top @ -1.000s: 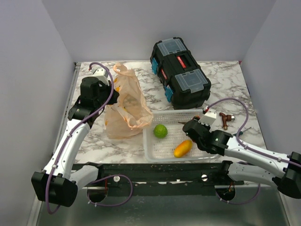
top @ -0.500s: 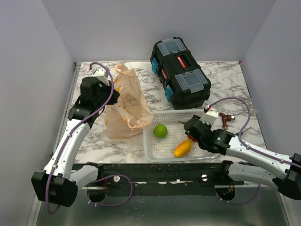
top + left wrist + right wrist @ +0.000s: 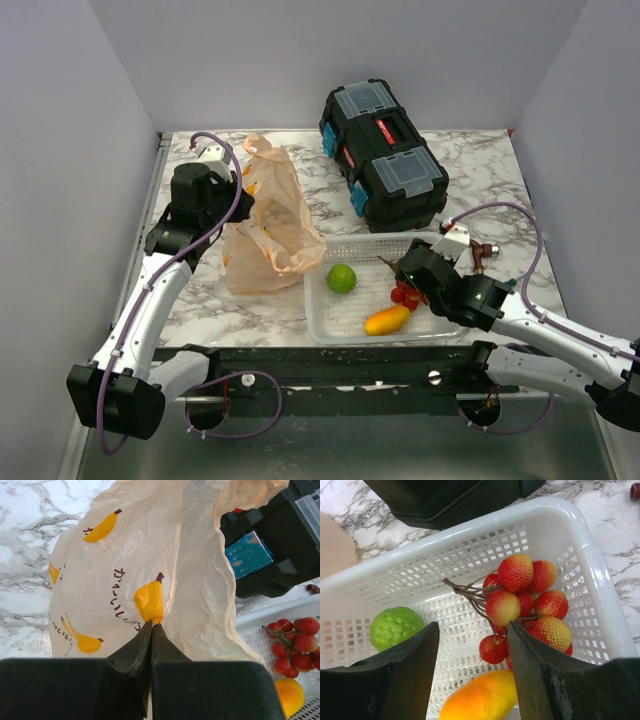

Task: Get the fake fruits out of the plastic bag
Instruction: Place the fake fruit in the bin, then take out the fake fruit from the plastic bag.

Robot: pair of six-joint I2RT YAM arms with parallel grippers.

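Observation:
The peach-tan plastic bag (image 3: 265,225), printed with bananas, stands at the left. My left gripper (image 3: 240,192) is shut on a fold of the bag (image 3: 150,580), with its tips (image 3: 151,625) pinching a printed banana. The bunch of red berries (image 3: 404,294) lies in the white mesh basket (image 3: 313,300). My right gripper (image 3: 411,280) is open just above it, and the berries (image 3: 525,597) lie ahead of its spread jaws (image 3: 472,632), free of them. The berries also show in the left wrist view (image 3: 295,642). The red round fruit and the lemon-like fruit are hidden.
The basket (image 3: 470,527) also holds a green lime-like ball (image 3: 342,278) (image 3: 395,626) and an orange mango-like fruit (image 3: 388,320) (image 3: 480,697). A black toolbox (image 3: 385,155) stands behind the basket. A small brown object (image 3: 478,254) lies right of the basket.
The right gripper has risen a little, and the red berries, hidden under it before, now lie uncovered in the basket. The left arm has not moved.

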